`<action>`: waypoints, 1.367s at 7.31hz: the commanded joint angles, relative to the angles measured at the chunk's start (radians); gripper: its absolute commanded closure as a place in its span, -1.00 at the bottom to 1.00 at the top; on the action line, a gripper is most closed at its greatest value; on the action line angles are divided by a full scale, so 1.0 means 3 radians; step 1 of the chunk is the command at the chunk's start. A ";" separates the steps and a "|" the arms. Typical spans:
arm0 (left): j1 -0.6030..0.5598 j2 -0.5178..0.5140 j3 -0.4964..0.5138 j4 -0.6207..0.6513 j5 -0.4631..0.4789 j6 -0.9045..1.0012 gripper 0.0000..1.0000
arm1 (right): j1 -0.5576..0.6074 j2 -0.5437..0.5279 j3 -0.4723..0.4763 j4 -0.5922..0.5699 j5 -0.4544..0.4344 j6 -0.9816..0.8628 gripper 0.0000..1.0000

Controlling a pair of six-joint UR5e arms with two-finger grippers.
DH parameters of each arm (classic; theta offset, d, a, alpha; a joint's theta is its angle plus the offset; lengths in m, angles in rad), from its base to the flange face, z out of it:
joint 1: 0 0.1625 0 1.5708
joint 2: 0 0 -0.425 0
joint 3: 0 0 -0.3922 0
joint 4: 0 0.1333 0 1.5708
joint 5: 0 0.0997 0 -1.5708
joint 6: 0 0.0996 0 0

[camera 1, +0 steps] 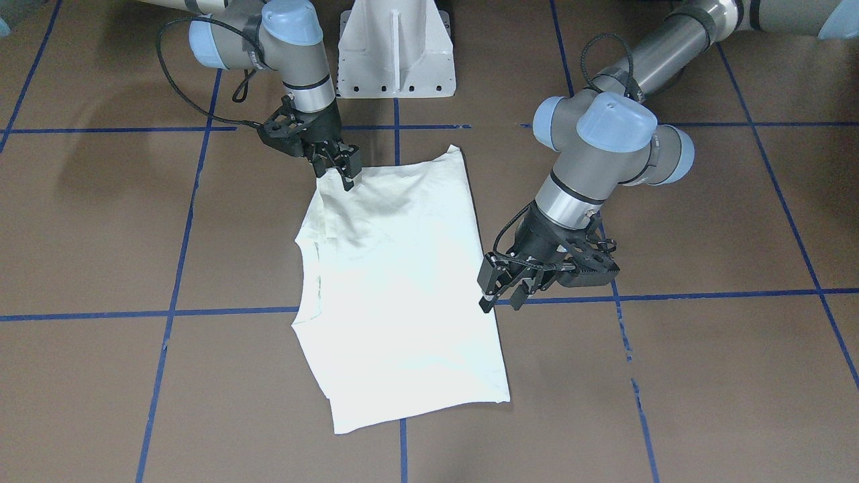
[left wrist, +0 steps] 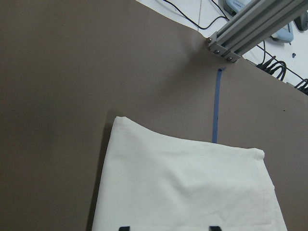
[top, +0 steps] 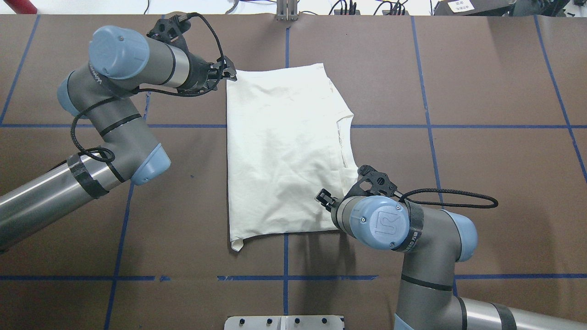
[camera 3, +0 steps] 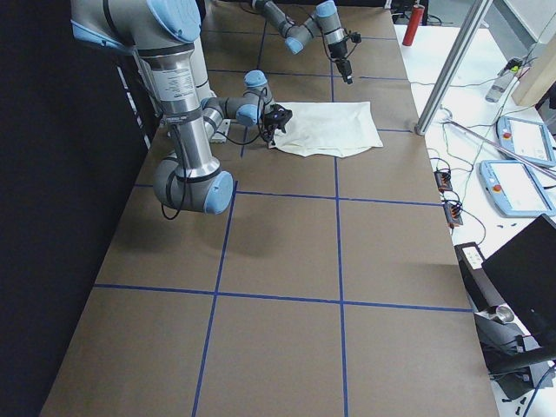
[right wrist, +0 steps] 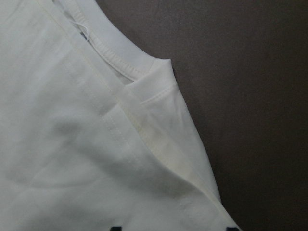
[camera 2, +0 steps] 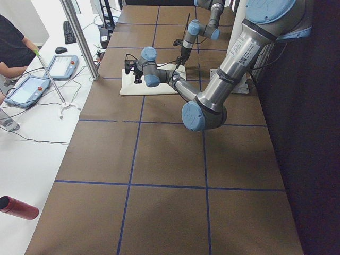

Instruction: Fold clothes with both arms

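Two-arm fold, in progress. The T-shirt lies flat on the brown table, centred in front of the robot and already gathered into a rough rectangle with its print hidden. You can see the ribbed collar and a tucked seam along the edge on the robot's right. The right gripper sits low over the near corner on that side, where the cloth rises toward it in a small ridge. In its wrist view the two tips stand well apart at the bottom edge with fabric between them, so read it as spread across the cloth rather than clamped on it. The left gripper hangs above the far corner on the robot's left, jaws apart and holding nothing, its wrist camera looking down on that corner. By this layout the hands are stationed at diagonally opposite corners, probably so you can pinch both and carry one end over the other. Mind the ridge: a shallow pinch there could catch only the top layer
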 commanded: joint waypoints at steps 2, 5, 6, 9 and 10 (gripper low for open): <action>0.0008 0.0006 0.0000 0.0000 0.0004 0.0000 -0.26 | -0.0019 -0.0012 -0.0045 -0.0001 0.0001 -0.0006 -0.43; 0.0008 0.0037 -0.0005 0.0000 0.0009 0.0000 -0.26 | -0.0008 -0.0017 -0.0035 -0.0037 0.0001 -0.0006 0.00; 0.0008 0.0037 -0.0020 0.0000 0.0009 0.0000 -0.26 | -0.0003 -0.0017 -0.0030 -0.0037 0.0001 -0.0006 0.24; 0.0013 0.0067 -0.0030 0.0000 0.0014 -0.0041 -0.26 | -0.0013 -0.0007 -0.0040 -0.0037 0.0006 -0.0001 1.00; 0.0013 0.0073 -0.0030 0.0000 0.0019 -0.0041 -0.26 | -0.0013 -0.0002 -0.0040 -0.0031 0.0011 -0.0006 1.00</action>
